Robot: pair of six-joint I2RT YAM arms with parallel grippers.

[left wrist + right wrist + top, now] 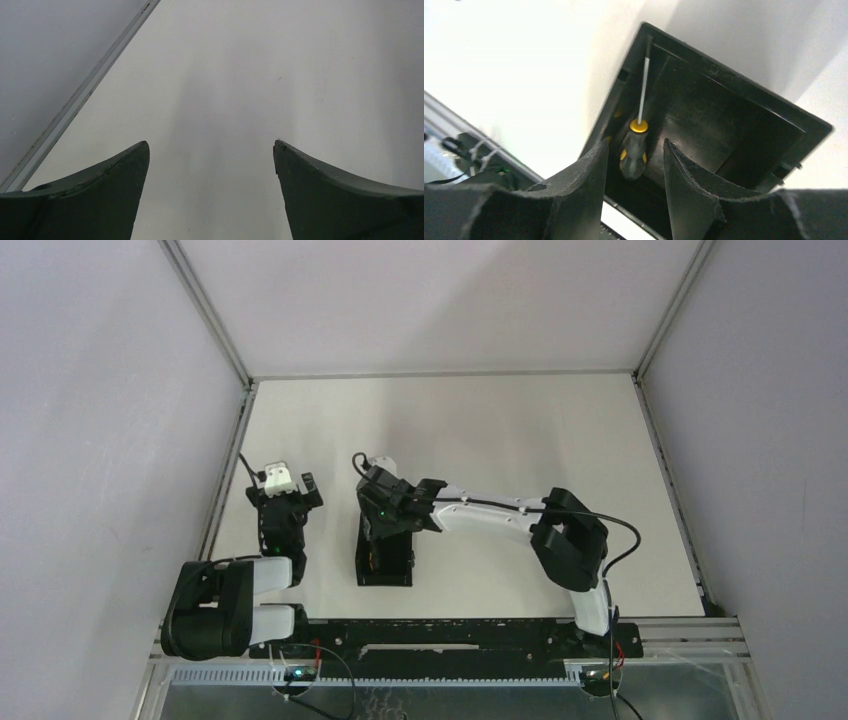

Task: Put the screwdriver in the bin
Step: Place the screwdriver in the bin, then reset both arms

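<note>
- Right gripper point(634, 141) hangs nose-down over the bin point(749, 85). Jaws are partly open, the gap wider than the handle, and nothing is gripped.
- Screwdriver point(633, 155) lies inside the bin, just below and between the fingers. The handle is nearest the gripper and the shaft runs away from it along the bin wall on the gripper's left.
- Low pose over the opening probably serves a short drop (less chance of a slim tool bouncing out).
- Left gripper point(211, 145) is wide open over the counter point(225, 75) and empty, seemingly parked aside.
</note>
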